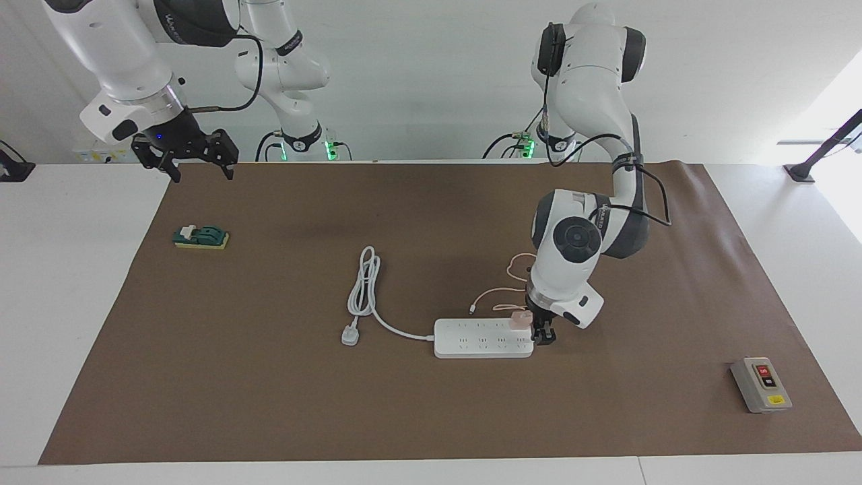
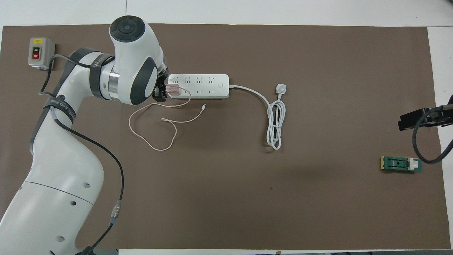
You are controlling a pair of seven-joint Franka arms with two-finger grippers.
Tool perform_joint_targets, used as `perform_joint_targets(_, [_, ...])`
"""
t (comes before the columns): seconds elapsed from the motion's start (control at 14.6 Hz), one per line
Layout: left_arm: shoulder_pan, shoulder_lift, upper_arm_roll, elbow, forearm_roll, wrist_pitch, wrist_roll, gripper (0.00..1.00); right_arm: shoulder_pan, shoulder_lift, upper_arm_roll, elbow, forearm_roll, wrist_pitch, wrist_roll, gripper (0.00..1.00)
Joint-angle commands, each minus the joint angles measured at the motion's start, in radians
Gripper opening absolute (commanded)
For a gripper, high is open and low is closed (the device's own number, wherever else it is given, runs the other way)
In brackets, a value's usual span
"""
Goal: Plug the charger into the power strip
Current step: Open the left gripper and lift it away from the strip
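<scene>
Left end effector (image 1: 543, 335) hides the power strip's (image 1: 471, 338) end beside charger (image 1: 519, 319).

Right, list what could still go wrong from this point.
1. The left gripper sits low beside the charger, which stands on the power strip at the end toward the left arm. Pulling away sideways could knock it loose.
2. The pink cable loops on the mat close under the left arm, so a low retreat might snag it and tug the charger.
3. The strip's own white plug lies unplugged on the mat.
The right gripper waits, raised.
</scene>
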Motion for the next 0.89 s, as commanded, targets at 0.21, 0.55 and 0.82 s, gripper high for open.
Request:
perform_joint_targets(0.21, [0.091, -0.142, 0.001, -0.018, 0.013, -0.12, 0.217, 1.0, -0.011, -0.023, 0.008, -0.023, -0.02, 0.005, -0.021, 1.0])
perform_joint_targets(0.55, [0.203, -0.237, 0.001, -0.02, 0.013, -0.219, 0.616, 1.0, -0.011, -0.023, 0.008, -0.023, -0.02, 0.005, -0.021, 1.0])
perform_joint_targets(0.82, [0.297, -0.286, 0.007, -0.02, 0.024, -0.34, 1.03, 1.0, -0.011, -0.023, 0.008, -0.023, -0.02, 0.005, -0.021, 1.0])
